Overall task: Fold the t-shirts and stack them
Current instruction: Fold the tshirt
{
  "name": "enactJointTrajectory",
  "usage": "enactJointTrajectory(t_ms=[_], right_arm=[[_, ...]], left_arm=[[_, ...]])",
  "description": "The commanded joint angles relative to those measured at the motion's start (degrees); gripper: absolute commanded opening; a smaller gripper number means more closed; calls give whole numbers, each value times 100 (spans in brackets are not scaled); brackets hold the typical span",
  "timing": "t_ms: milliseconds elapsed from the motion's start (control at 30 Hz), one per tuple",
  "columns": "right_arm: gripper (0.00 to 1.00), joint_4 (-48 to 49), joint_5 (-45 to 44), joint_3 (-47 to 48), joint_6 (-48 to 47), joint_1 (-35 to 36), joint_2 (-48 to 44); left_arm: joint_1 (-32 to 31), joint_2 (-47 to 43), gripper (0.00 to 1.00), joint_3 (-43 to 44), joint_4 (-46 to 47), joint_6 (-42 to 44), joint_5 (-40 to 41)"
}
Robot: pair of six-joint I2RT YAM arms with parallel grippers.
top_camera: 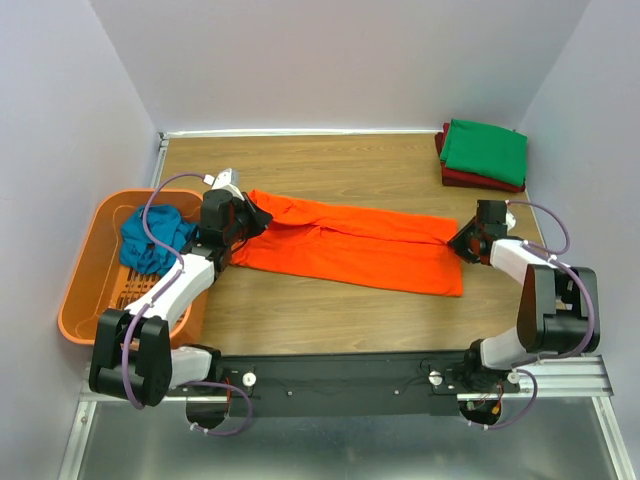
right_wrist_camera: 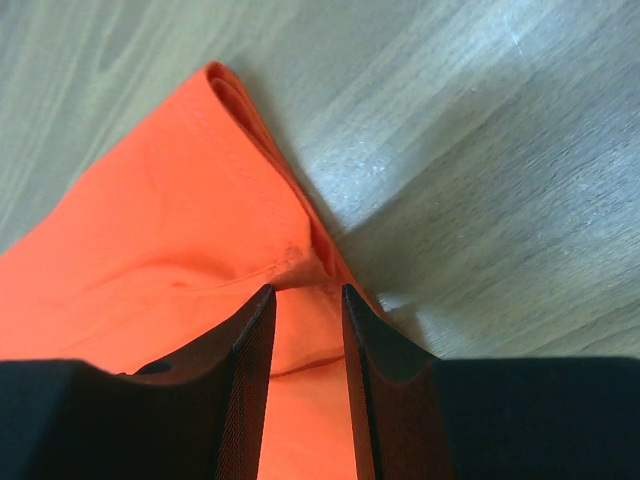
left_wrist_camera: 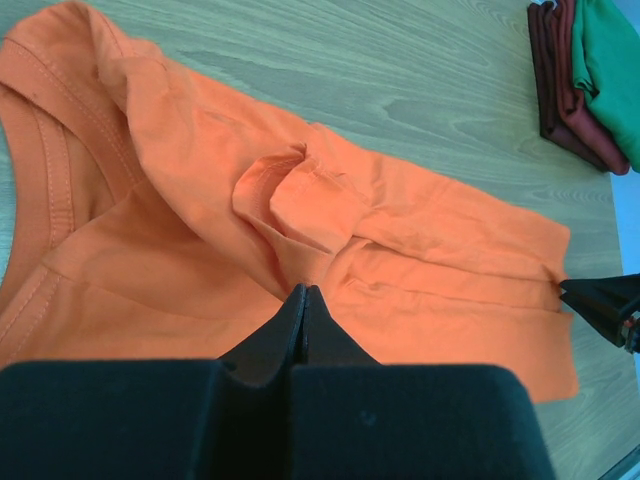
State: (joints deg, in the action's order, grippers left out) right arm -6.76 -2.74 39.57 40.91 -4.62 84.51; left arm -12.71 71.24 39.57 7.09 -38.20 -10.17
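**Orange shirt between two claws, held at one end**

The left claw [left_wrist_camera: 303,300] has its two black fingers closed tip to tip. They pinch a raised fold of the bright orange t-shirt of plain cloth [top_camera: 350,245], which bunches into a small ridge just ahead of the tips. In that claw's own view the ribbed neckline lies off to its left, flat on the pale wooden table [top_camera: 330,165]. The rest of the garment runs away from the claw as a long, narrow band with its sides folded in.

At the far end of that band sits the right claw [right_wrist_camera: 305,292]. Its fingers stand a narrow gap apart, and orange cloth fills the gap. The stitched hem corner pokes out just beyond the tips. The cloth is drawn to a point where it meets these tips, but the hem is not yet clamped. On the right of this claw there is bare wood.

The orange t-shirt therefore lies between the two claws, resting on the table along most of its length and slanting slightly nearer the arm bases toward the right claw.

Beyond the right claw, well apart from it at the far right corner, a folded green t-shirt [top_camera: 485,150] lies on top of a folded dark red t-shirt [top_camera: 480,182]. Outside the left claw, beside that arm, stands an orange plastic basket with slotted walls [top_camera: 85,295], and a crumpled teal-blue t-shirt [top_camera: 155,240] is heaped inside it.
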Motion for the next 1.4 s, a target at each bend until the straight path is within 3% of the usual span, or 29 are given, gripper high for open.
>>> enactJointTrajectory(t_ms=[0, 1367], right_arm=[[39, -123, -253, 121, -48, -21, 153], [39, -88, -332, 376, 128, -30, -5]], left_arm=[[41, -102, 0, 95, -6, 49, -116], [41, -137, 0, 68, -33, 75, -125]])
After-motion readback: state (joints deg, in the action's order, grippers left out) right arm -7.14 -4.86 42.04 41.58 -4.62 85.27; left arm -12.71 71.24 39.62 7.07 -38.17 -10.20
